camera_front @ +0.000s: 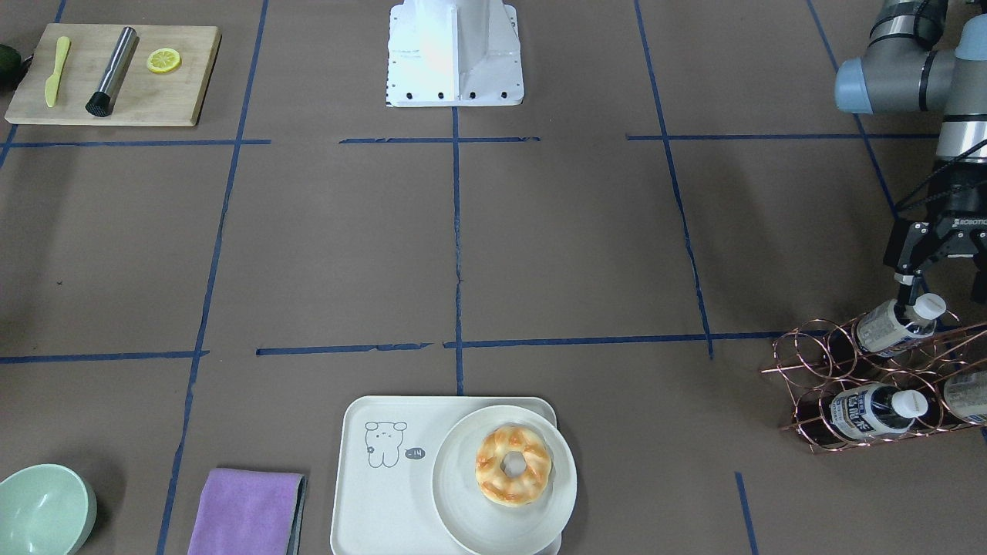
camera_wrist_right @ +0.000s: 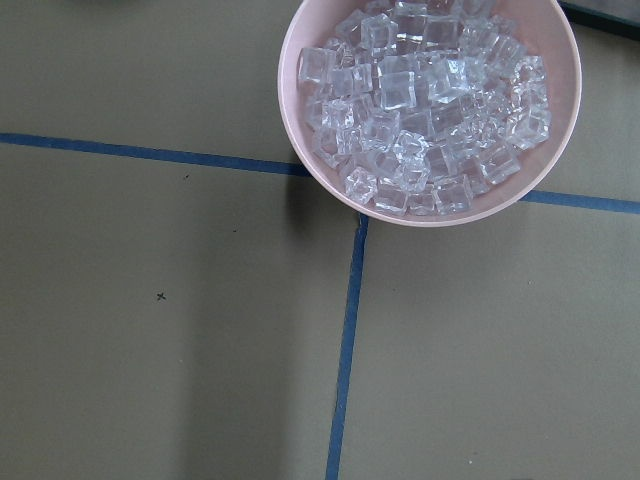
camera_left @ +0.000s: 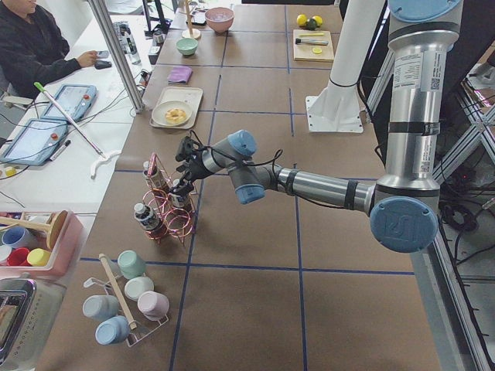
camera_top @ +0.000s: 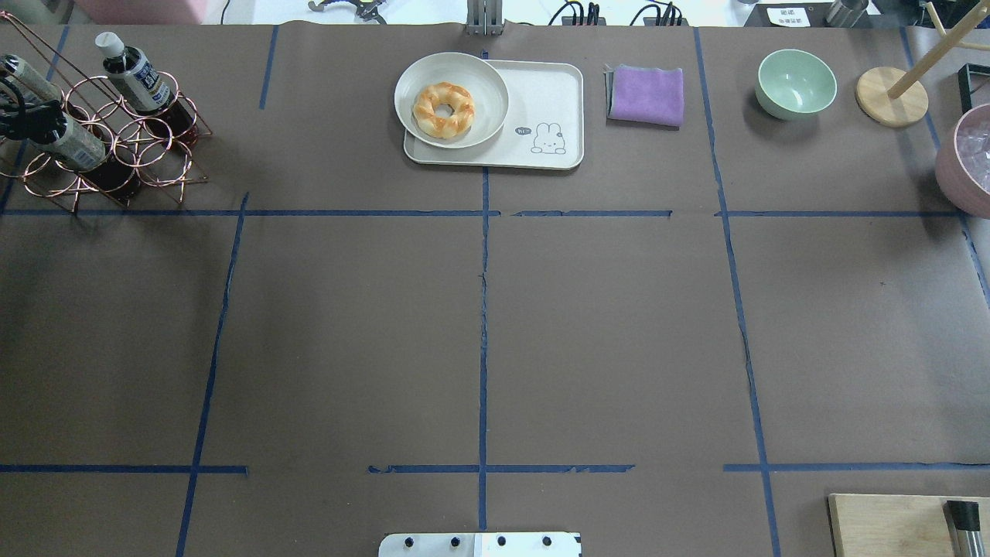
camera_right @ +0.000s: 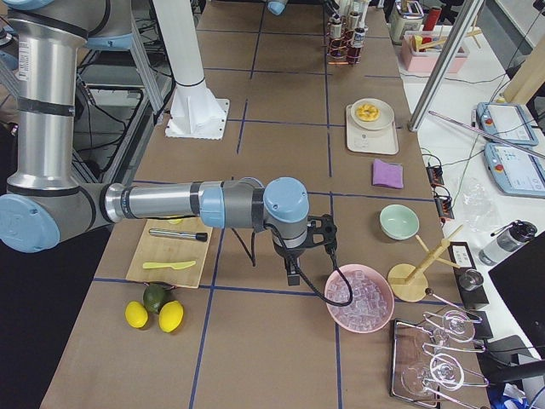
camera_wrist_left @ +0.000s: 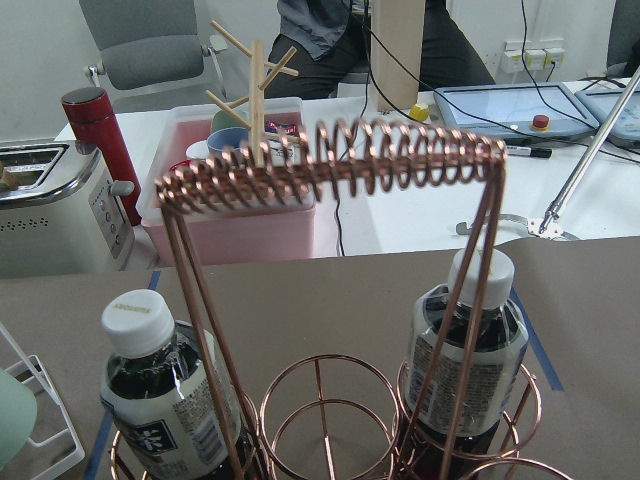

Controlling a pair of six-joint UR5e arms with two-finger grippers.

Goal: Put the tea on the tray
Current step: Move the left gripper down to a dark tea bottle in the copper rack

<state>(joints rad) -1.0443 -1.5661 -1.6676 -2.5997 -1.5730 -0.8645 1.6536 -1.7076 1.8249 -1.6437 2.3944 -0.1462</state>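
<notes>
Three tea bottles lie in a copper wire rack at the table's far left end. My left gripper is open and hangs just above the top tea bottle, its fingers either side of the white cap. The other two bottles lie lower in the rack. The left wrist view shows two bottles behind the wire coil. The cream tray with the line drawing holds a white plate with a donut. My right gripper shows only in the right side view; it is open.
A purple cloth and a green bowl lie beside the tray. A wooden cutting board holds a lemon slice, a knife and a steel cylinder. A pink bowl of ice sits under my right wrist, near a wooden mug tree.
</notes>
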